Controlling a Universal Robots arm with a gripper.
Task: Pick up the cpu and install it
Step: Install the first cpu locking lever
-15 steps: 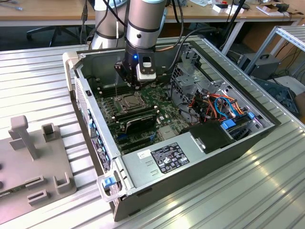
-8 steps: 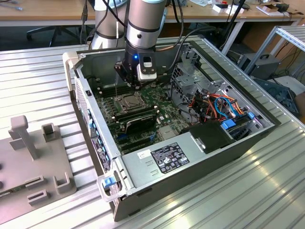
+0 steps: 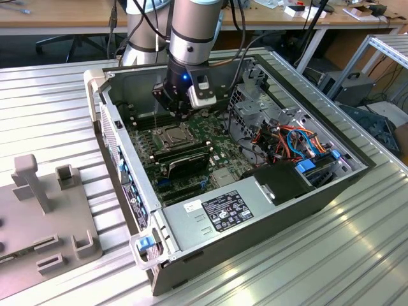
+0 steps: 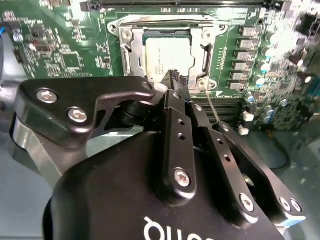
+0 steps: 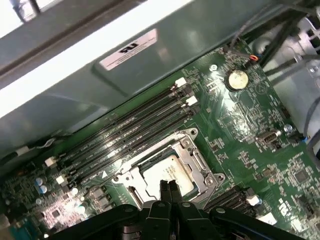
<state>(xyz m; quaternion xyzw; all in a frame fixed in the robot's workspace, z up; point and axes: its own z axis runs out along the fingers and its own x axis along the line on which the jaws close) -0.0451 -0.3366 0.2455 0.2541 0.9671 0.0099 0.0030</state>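
With the chip (image 5: 169,175) already lying flat inside the socket (image 5: 165,170) on the green board (image 5: 240,130), the gripper (image 5: 168,187) hangs just above it, fingertips pressed together and empty, while the socket's metal frame appears not yet closed.

The gripper's (image 4: 176,79) black body is covering the lower edge of the cpu (image 4: 167,55) in the second wrist view. In the exterior view, the arm (image 3: 194,32) is running off the top edge, its wrist hiding the motherboard's (image 3: 220,137) upper part.
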